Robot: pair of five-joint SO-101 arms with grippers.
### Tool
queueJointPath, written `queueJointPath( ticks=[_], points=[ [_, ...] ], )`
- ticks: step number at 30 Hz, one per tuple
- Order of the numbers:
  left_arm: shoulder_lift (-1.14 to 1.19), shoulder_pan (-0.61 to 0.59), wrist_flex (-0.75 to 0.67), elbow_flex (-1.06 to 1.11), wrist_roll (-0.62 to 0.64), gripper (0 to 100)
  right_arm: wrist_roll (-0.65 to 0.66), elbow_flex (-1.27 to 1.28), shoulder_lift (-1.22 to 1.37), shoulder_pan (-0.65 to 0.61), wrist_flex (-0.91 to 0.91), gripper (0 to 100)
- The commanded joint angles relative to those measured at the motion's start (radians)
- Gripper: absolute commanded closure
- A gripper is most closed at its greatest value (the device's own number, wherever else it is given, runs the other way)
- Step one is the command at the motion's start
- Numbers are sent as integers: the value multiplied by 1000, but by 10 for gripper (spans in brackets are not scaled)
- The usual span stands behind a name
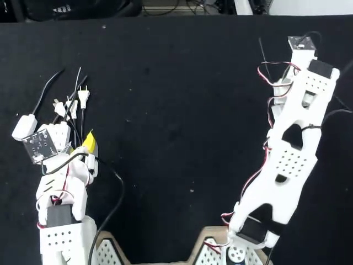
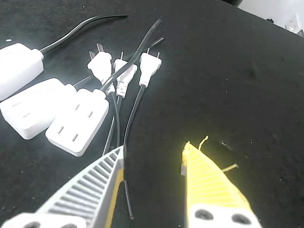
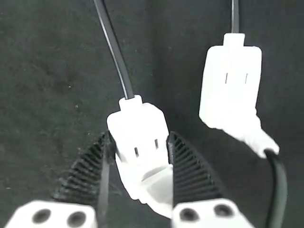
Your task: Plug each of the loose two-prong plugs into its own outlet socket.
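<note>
The left tool (image 2: 153, 148) is released, its jaws about half open over the black desk (image 2: 247, 95). A thin cord (image 2: 130, 123) runs out between the jaws. Straight ahead of its tips three loose plugs (image 2: 124, 78) lie fanned together, prongs pointing away. Three white sockets (image 2: 78, 121) lie off to one side.

The step looks like picking up one plug. The outermost plug (image 2: 149, 69) seems the best choice, since it lies clear of the thick black cord (image 2: 137, 50) crossing the others. Close across its flat body behind the prongs, without pinching the thin cord.

The right tool (image 3: 138, 140) is clenched on a socket (image 3: 137, 128), apparently already mated. Another joined pair (image 3: 232, 90) lies just beside it.
</note>
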Motion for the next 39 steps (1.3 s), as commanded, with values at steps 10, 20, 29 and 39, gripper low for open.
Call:
queueJointPath(
  ticks=[10, 20, 29, 39],
  points=[
    [-9, 13, -23, -54, 0, 802, 61, -343, 170, 9, 34, 982],
    [-9, 15, -23, -54, 0, 802, 64, -349, 220, -12, 32, 792],
    [-9, 16, -23, -53, 0, 802, 64, -449, 216, -72, 60, 783],
    [-9, 16, -23, -54, 0, 802, 64, -743, 217, -129, 241, 783]
  ],
)
